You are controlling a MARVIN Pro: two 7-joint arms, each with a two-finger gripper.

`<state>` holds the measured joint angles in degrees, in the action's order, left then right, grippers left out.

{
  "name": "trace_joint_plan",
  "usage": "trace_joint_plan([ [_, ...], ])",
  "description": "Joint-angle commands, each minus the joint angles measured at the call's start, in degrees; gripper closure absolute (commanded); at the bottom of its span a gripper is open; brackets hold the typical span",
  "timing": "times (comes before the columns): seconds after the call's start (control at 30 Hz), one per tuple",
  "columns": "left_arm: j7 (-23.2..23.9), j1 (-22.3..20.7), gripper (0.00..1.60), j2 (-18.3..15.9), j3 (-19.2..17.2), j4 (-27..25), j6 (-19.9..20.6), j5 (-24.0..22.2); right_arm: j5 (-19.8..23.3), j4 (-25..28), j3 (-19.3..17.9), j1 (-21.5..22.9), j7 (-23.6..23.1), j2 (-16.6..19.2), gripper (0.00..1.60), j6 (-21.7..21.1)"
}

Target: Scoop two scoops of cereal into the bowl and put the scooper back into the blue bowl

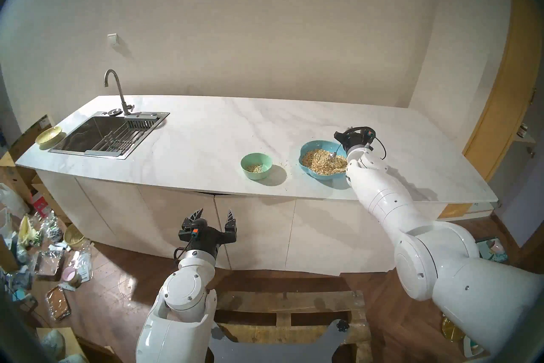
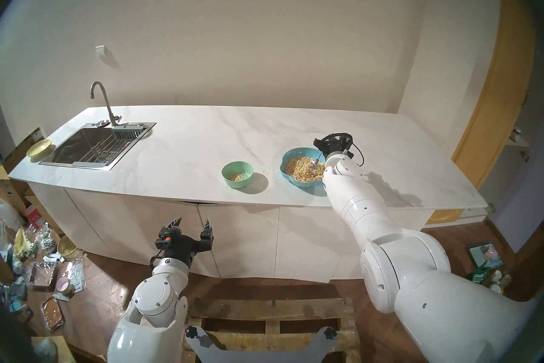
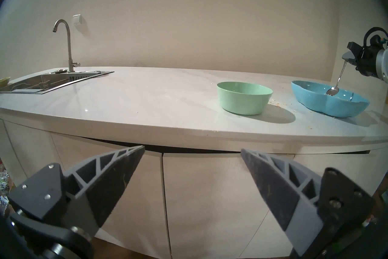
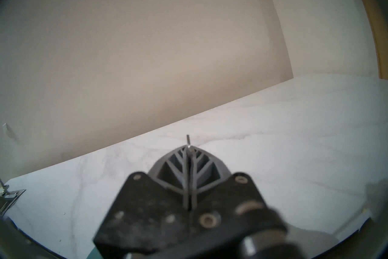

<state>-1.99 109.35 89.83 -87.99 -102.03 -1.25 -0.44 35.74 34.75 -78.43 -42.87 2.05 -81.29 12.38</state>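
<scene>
The wide light-blue scalloped bowl point(image 1: 303, 153) holds a heap of tan cereal flakes point(image 1: 319, 163). My right gripper point(image 1: 338, 136) is above its far right rim, shut on the handle of the silver spoon point(image 1: 335, 152). The spoon slants down, with its head just above the cereal. In the left wrist view the spoon point(image 3: 338, 78) hangs from the right gripper point(image 3: 346, 58) into the blue bowl point(image 3: 327, 105). The mint-green bowl point(image 1: 256, 173) stands to the left with a little cereal point(image 1: 255, 168) in it. My left gripper point(image 1: 215, 213) is open and empty, in front of the counter.
A sink point(image 1: 88, 144) with a faucet point(image 1: 117, 91) is at the counter's left end, with a yellow-green dish point(image 1: 48, 135) beside it. Loose flakes point(image 1: 284, 164) lie between the two bowls. Clutter point(image 1: 44, 235) covers the floor at left. A wooden pallet point(image 1: 294, 309) lies below.
</scene>
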Motion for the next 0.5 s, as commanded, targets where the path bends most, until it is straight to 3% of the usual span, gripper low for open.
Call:
trace_joint_plan([
  [0.0, 0.3, -0.2, 0.0, 0.0, 0.2, -1.5, -0.3, -0.1, 0.4, 2.0, -0.5, 0.8, -0.7, -0.5, 1.6, 1.6],
  [0.47, 0.3, -0.2, 0.0, 0.0, 0.1, -1.5, -0.3, -0.1, -0.1, 7.9, -0.3, -4.2, 0.3, 0.0, 1.6, 0.7],
])
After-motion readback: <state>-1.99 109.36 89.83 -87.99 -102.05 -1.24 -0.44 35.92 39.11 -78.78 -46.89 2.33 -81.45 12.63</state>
